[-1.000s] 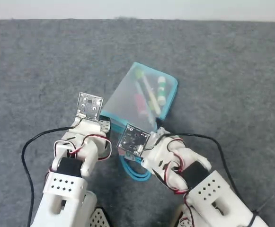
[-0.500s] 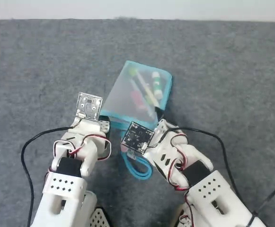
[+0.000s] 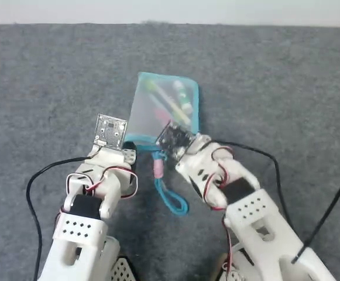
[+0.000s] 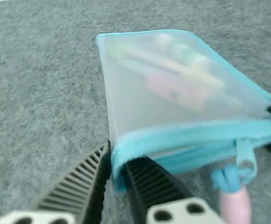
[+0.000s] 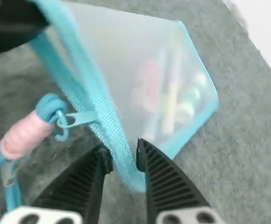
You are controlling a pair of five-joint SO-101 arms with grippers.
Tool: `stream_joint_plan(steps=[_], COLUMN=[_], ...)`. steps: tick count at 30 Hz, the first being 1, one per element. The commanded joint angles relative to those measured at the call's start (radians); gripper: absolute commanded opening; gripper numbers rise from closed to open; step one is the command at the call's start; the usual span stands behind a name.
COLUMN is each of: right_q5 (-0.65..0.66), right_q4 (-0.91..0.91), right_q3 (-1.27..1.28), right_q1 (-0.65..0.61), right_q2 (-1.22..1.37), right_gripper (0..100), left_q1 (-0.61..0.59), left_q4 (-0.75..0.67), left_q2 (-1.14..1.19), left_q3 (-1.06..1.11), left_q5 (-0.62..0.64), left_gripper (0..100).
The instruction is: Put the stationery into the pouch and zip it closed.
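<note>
Left wrist view shows left hand (image 4: 117, 161) pinching the pouch (image 4: 172, 93); right hand (image 5: 124, 150) likewise.

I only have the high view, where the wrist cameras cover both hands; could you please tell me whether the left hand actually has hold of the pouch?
Observer: Yes. In the left wrist view the left hand is shut on a corner of the pouch, right on its zipper edge.
Operator: Thank you. And the right hand?
Observer: The right hand pinches that zipper edge near the other corner.
Operator: Where is the zipper pull?
Observer: The zipper pull hangs free beside the right hand, not between its fingers. It is tied to the blue cord with the pink bead.
</note>
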Motion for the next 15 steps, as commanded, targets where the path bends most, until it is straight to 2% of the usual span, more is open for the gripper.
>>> stream_joint_plan(steps=[1,8,15], right_q5=[-0.077,-0.161,-0.204], right_q4=[-0.025,0.140,0.154], right_q3=[-0.138,-0.350,-0.405], right_q1=[0.070,0.130,0.133], right_q2=[0.059,0.248,0.335], right_gripper=[0.6,0.6,0.6], left_q1=[-0.005,-0.011,-0.012], left_q4=[0.000,0.003,0.069], left_q2=[-0.002,-0.002,-0.051], left_q3=[-0.073,-0.099,-0.127], left_q5=[0.012,0.012,0.012], left_gripper=[1,1,1])
